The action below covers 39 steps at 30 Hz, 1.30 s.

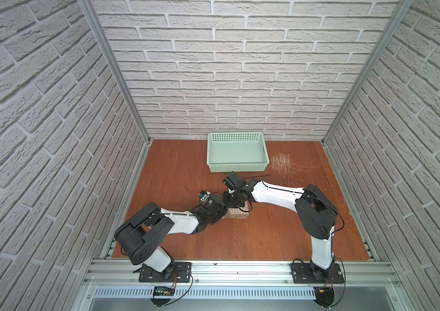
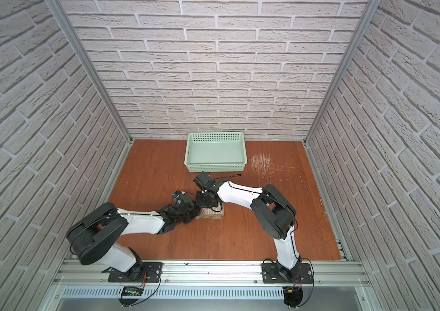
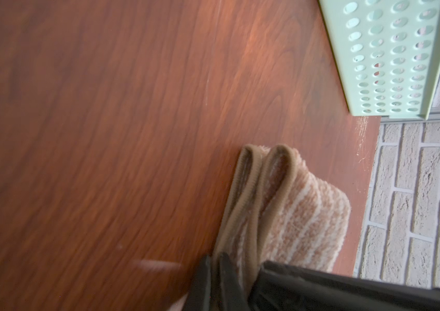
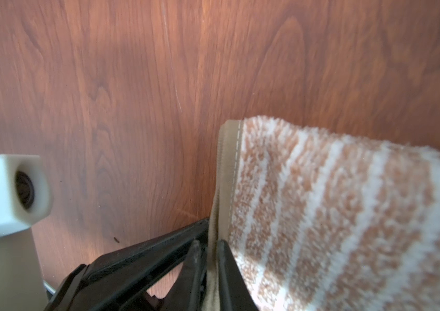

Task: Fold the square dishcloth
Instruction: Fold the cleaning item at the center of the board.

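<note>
Square dishcloth (image 1: 237,214) lies folded near the mint-green basket (image 1: 237,167), on its robot side; left gripper (image 3: 215,259) pinches the hem, probably to keep the layers aligned. Right gripper (image 4: 209,249) straddles the hem too; can't tell if it's clamped.

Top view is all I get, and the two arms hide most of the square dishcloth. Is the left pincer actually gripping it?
Observer: Yes. In the left wrist view the left pincer is shut on the hemmed edge of the square dishcloth.
Operator: And the right one?
Observer: In the right wrist view the right pincer has the same kind of hem between its jaws, which stand close together on it.
Operator: How far along is the folding?
Observer: The left wrist view shows two rounded hem loops side by side, so the cloth looks doubled over into several layers.
</note>
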{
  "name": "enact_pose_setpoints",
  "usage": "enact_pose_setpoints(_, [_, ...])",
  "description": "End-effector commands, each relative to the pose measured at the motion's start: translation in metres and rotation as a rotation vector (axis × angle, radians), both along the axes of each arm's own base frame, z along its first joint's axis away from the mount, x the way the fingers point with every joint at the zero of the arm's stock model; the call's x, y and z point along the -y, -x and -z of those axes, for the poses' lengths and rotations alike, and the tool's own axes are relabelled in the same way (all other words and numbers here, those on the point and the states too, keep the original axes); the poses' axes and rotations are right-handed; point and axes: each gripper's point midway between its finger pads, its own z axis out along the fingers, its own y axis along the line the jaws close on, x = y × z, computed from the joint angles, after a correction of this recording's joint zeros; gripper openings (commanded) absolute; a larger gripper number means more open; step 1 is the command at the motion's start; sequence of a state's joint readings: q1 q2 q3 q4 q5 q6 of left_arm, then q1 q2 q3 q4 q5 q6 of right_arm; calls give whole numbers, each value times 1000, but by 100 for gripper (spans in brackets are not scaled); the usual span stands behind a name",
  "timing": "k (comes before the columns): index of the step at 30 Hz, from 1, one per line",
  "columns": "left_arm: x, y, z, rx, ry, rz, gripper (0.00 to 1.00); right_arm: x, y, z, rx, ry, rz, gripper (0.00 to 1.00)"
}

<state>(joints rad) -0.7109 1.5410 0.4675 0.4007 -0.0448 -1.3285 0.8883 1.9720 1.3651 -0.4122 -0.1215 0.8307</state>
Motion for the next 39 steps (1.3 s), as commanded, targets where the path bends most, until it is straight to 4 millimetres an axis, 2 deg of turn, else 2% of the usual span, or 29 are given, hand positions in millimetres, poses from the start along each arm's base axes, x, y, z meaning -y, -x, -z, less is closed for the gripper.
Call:
enact_pose_setpoints(1, [-7,15,15,-58,-63,19,11,-5,3,-12,40,-4,-19,21])
enact_pose_setpoints(8, [-6,13,9,-43,-71,18,12,1,-2,-40,109,-9,-16,25])
enact_pose_setpoints(23, [-16,5,-20,19,-156,-14,16,32,-10,-79,220,20,20,23])
enact_pose_setpoints(30, [-25,5,-34,50,-192,-41,16,58,-16,-83,236,30,66,19])
enact_pose_setpoints(33, [-27,4,-49,88,-220,-36,16,72,-18,-81,230,28,91,17])
enact_pose_setpoints(36, [-21,0,-67,132,-234,-2,17,81,-19,-77,215,14,101,16])
enact_pose_setpoints(39, [-5,-5,-82,168,-231,56,17,88,-21,-72,196,-10,116,14])
